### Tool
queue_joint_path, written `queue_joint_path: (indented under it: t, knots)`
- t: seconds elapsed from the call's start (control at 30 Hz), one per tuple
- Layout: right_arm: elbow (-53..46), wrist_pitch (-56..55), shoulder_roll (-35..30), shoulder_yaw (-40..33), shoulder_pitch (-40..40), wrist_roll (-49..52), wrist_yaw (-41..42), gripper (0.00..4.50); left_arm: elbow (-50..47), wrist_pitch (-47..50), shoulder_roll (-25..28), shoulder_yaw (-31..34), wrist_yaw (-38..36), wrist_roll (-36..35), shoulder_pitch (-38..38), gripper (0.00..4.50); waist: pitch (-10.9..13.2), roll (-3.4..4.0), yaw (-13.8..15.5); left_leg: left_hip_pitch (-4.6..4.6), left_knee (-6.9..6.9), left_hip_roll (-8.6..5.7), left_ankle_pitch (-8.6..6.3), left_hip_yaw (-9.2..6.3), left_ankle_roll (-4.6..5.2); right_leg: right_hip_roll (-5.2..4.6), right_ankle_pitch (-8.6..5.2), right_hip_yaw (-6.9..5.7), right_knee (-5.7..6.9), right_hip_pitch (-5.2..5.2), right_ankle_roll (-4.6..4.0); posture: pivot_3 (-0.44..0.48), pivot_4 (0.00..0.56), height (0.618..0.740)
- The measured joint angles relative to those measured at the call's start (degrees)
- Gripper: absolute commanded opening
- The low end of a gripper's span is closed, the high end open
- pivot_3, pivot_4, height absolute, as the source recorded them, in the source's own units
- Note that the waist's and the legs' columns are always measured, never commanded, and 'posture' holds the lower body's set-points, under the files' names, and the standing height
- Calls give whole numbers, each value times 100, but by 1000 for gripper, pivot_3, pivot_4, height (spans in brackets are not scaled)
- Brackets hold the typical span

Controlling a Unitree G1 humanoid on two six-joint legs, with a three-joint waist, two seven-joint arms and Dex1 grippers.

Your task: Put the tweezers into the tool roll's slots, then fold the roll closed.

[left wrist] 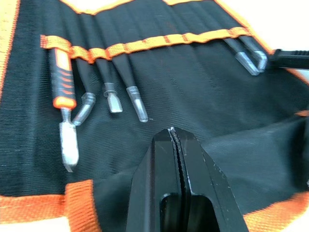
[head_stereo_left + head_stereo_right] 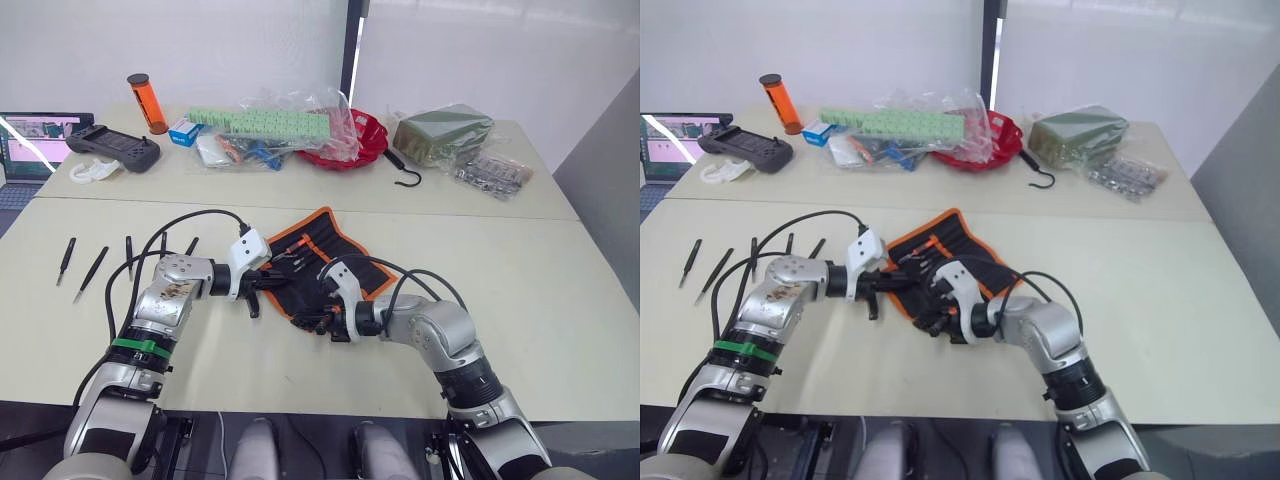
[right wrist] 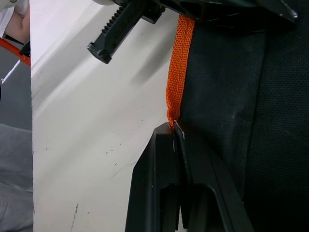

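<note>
Black tool roll (image 2: pixel 325 262), orange-edged, open, right claw pinched tight on its near edge.

Both arms bent inward, low; left hand (image 1: pixel 172 137) fingers pressed together; right hand (image 3: pixel 175 130) likewise, pinched.
</note>
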Motion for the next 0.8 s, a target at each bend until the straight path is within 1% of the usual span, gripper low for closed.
queue_joint_path:
  t: [0.13, 0.27, 0.33, 0.4, 0.47, 0.63, 0.67, 0.7, 0.8]
  knots:
    - [-53, -15, -110, 66, 18, 35, 179, 1573, 26, -30, -9, 11, 21, -17, 37, 0, 0, 0, 0, 0, 0, 0, 0, 0, 0, 0, 0, 0, 0, 0, 0, 0, 150, 737]
    - [-304, -7, -368, 30, 72, 263, 465, 2957, -5, -135, 37, 41, -73, -68, 151, 0, 0, 0, 3, 0, 0, -1, 0, 1, 0, 0, 0, 2, -1, 0, 0, 0, 150, 737]
    - [-373, -5, -457, -103, 69, 402, 500, 3677, -9, -195, 62, 51, -133, -73, 208, 0, 0, 0, 2, 0, 0, -1, 0, 0, 1, 0, 0, 1, 0, 0, 0, 0, 150, 737]
    - [-410, -6, -470, -392, 20, 512, 489, 4330, -5, -253, 82, 60, -187, -73, 233, 0, 0, 0, 3, 0, 0, -1, 1, 0, 1, 1, 0, 2, 0, -1, 0, 0, 150, 737]
    - [-418, -18, -521, -521, -89, 601, 493, 4330, 25, -313, 87, 80, -230, -73, 240, 0, 0, 0, 3, 0, 0, -1, 1, 1, 1, 1, 0, 2, 0, -2, 0, 0, 150, 737]
    - [-246, -663, -545, -592, -412, 456, 492, 4330, 350, -649, 52, 134, -277, -118, 192, 0, 0, 0, -1, 0, -1, 0, 1, -1, 2, 3, 0, 3, 0, -4, 0, 0, 150, 737]
    - [-84, -920, -530, -520, -460, 301, 482, 3812, 406, -701, 30, 147, -262, -119, 175, 0, 0, 0, -1, 0, 0, 0, 2, 0, 3, 3, 0, 4, 0, -4, 0, 0, 150, 737]
    - [66, -1151, -531, -424, -481, 129, 480, 3564, 446, -736, 16, 152, -251, -120, 163, 0, 0, 0, -3, 0, 0, -1, 2, 1, 3, 3, 0, 5, 0, -4, 0, 0, 150, 737]
    - [710, -2341, -440, -71, -486, -380, 773, 2505, 595, -841, 13, 184, -211, -124, 114, 0, 0, 0, -12, 0, 0, -1, 2, 1, 4, 3, 0, 6, -1, -4, 0, 0, 150, 737]
